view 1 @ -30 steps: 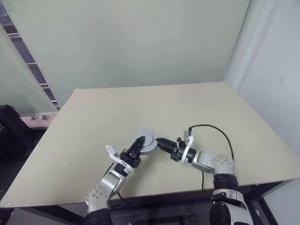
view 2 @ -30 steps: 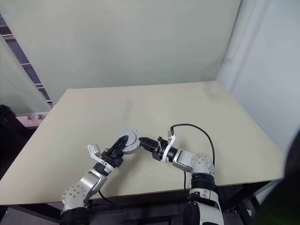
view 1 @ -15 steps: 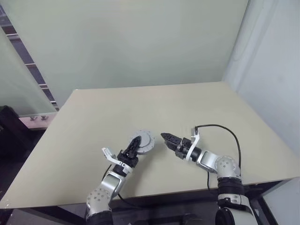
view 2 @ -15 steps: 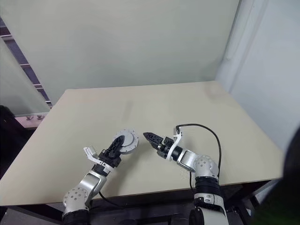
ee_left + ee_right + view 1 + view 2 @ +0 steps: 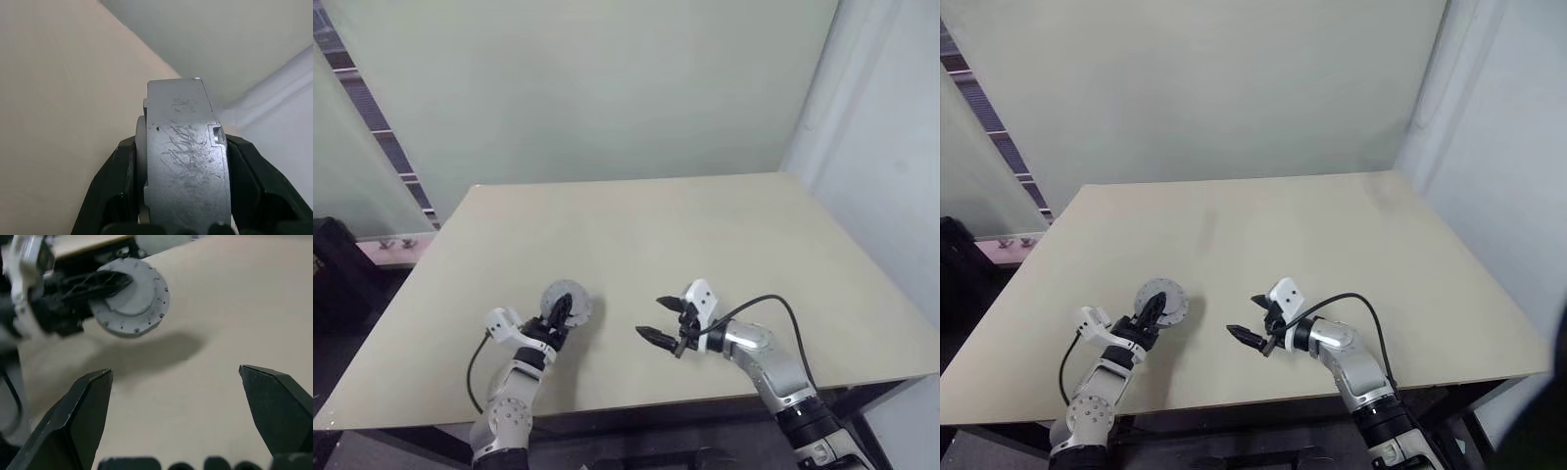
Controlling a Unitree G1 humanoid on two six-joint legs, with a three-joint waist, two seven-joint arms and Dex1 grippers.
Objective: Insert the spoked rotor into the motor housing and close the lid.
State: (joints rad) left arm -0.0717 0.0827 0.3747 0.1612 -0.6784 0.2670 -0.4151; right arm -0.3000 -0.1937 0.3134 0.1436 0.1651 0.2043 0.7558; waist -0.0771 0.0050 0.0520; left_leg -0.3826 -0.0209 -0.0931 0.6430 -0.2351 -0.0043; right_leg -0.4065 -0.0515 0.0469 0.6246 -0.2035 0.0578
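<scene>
Left eye view: bare table (image 5: pixel 705 225), then the closed motor housing (image 5: pixel 566 305) with lid, clamped in the left gripper (image 5: pixel 558 324) above the near-left tabletop. Right gripper (image 5: pixel 658 327) is spread empty, apart. Rotor unseen, judged inside; task looks finished.

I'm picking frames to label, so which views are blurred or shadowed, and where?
Right wrist view: the left hand is smeared with blur, the grey motor housing it holds a little soft, its shadow soft-edged on the table. Left wrist view: the housing's scratched side is sharp, the background soft. Eye views: even light, faint shadows, no glare; the right hand reads clearly.
</scene>
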